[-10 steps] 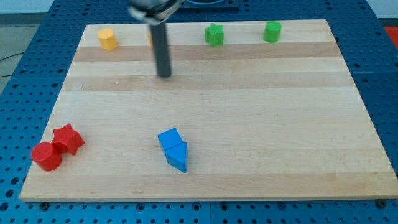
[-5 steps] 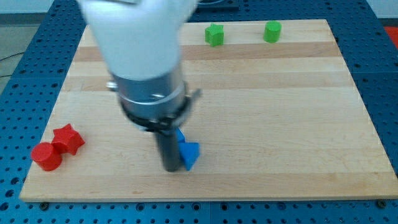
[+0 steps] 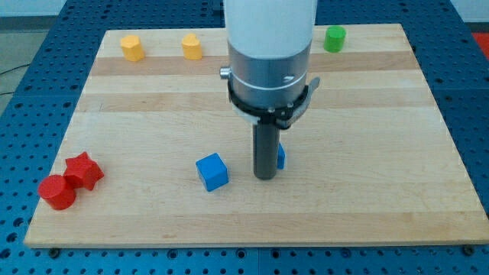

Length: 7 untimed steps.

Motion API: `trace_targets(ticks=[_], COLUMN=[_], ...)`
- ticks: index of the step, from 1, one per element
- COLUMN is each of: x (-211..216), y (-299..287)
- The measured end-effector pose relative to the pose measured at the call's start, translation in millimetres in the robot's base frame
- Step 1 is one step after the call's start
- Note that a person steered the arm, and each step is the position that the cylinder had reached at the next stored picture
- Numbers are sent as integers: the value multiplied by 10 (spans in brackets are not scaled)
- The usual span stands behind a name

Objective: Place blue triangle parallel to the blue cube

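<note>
Looked like a robotics lab bench: blue perforated mounting table [image 3: 30, 46] w/ grid of holes, pale wooden board [image 3: 367, 153] on top, cable at the view's left edge.

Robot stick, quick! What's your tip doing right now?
My tip: holding nothing, right of the blue cube, against a mostly hidden blue block.
</note>
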<state>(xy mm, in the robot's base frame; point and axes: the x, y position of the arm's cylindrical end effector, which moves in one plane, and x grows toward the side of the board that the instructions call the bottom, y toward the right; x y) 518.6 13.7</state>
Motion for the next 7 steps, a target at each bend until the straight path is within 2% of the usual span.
trace_targets(ticks=[2,3,6,7], x=[-592,-722,-948,-827], y=[-21,69,668,1010])
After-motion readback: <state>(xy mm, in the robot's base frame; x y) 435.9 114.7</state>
